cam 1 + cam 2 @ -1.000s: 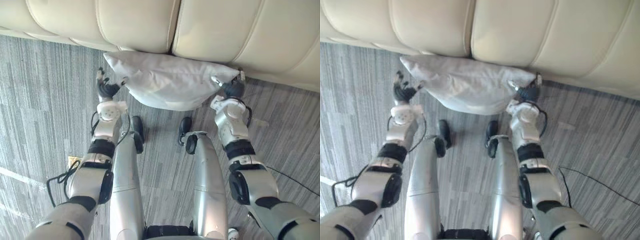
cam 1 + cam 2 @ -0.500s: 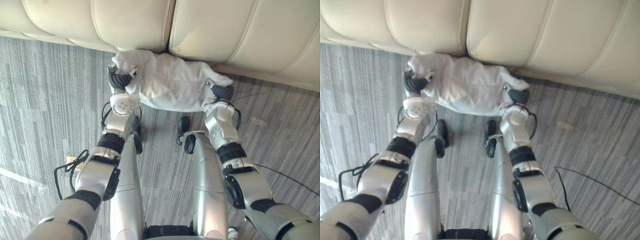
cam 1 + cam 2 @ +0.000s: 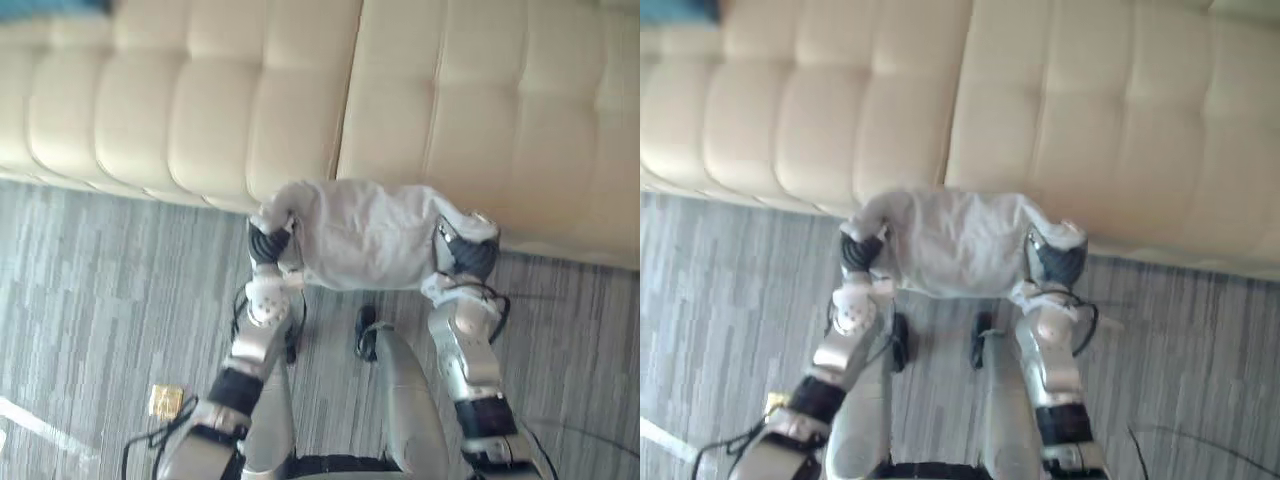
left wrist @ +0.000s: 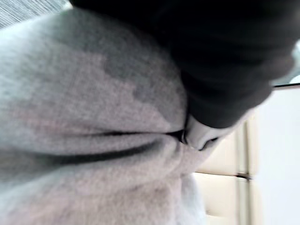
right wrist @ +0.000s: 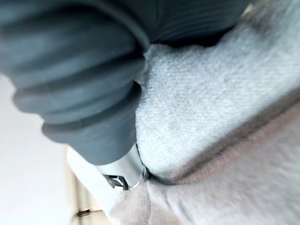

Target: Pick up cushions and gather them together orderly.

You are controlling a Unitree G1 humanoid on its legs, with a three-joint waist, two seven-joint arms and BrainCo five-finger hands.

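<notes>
A light grey cushion (image 3: 370, 235) hangs crumpled between my two hands, lifted off the carpet in front of the sofa's front edge. My left hand (image 3: 268, 245) is shut on its left end, where the fabric bunches over the fingers. At the other end my right hand (image 3: 465, 255) grips in the same way. In the left wrist view the cushion cloth (image 4: 84, 117) folds around a fingertip (image 4: 199, 136) under the dark cover. In the right wrist view a silver finger (image 5: 122, 171) digs into the cushion (image 5: 220, 117).
A cream tufted sofa (image 3: 200, 110) runs across the whole far side, with a seam between two seat sections above the cushion. Grey striped carpet (image 3: 90, 300) lies below it. A small yellowish object (image 3: 165, 400) lies on the carpet at the lower left.
Both hands went from open beside the cushion's ends to curled into them. The cushion was squeezed narrower and raised from the carpet. The camera tilted up, so more sofa shows.
</notes>
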